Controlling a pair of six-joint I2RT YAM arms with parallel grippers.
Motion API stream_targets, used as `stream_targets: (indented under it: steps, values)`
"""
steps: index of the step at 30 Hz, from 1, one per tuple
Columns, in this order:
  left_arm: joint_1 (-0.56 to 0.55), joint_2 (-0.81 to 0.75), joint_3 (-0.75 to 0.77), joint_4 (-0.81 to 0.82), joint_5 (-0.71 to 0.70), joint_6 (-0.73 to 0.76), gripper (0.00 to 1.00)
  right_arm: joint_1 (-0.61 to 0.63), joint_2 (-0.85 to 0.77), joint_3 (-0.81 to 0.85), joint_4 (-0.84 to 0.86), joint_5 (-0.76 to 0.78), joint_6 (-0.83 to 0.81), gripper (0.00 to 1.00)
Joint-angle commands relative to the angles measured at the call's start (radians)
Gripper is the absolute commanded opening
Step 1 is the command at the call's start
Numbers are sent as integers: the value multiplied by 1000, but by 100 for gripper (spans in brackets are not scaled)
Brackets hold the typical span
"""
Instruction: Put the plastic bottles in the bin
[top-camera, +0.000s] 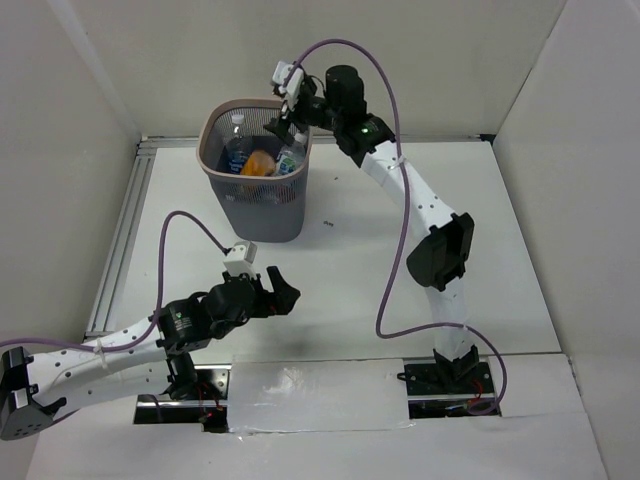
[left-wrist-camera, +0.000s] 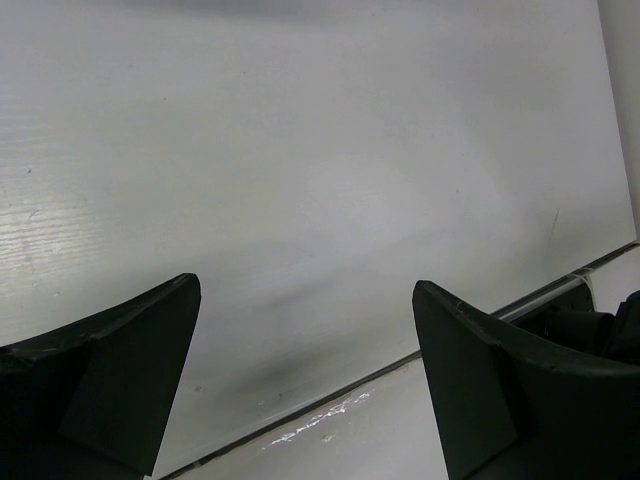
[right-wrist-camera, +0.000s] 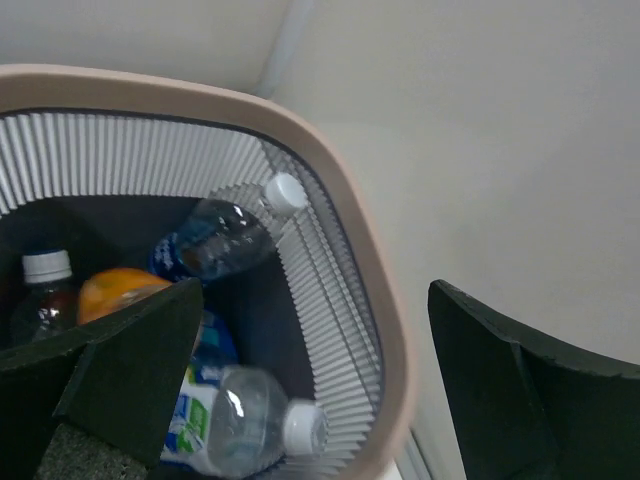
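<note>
The bin (top-camera: 258, 218), dark mesh with a pale pink rim (right-wrist-camera: 335, 180), stands at the back left of the table. Several plastic bottles lie inside it: a clear one with a blue label (right-wrist-camera: 215, 240), one with a green and blue label (right-wrist-camera: 240, 425), and a dark one with a white cap (right-wrist-camera: 40, 295), along with a rounded orange object. My right gripper (top-camera: 285, 118) (right-wrist-camera: 315, 300) hangs open over the bin's far right rim, holding nothing. My left gripper (top-camera: 281, 290) (left-wrist-camera: 305, 290) is open and empty, low over the bare table in front of the bin.
White walls close in the table on the left, back and right. A metal rail (top-camera: 120, 240) runs along the left edge. A seam (left-wrist-camera: 330, 390) in the table surface crosses below the left fingers. The right arm's purple cable (top-camera: 395, 250) loops over the table's middle.
</note>
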Motion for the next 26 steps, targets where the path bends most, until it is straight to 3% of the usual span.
stream_targets:
  steps: [1,7,11,18,19,20,23,26]
  values:
    - [-6,-11,35,44,-33,43,100,-56,-97,19,23,36,102,100]
    - [42,49,92,80,15,146,100,-131,-210,-7,-61,235,254,100]
    - [75,89,179,80,75,262,100,-305,-285,-61,-214,291,371,100]
    - [164,138,253,80,177,379,100,-401,-460,-556,-393,735,553,100]
    - [184,149,253,80,196,393,100,-436,-561,-772,-364,748,564,100]
    - [184,149,253,80,196,393,100,-436,-562,-774,-332,737,564,100]
    - [224,149,275,71,220,418,100,-498,-727,-1055,-203,679,555,100]
    - [263,158,275,71,230,445,100,-536,-827,-1199,-174,647,587,100]
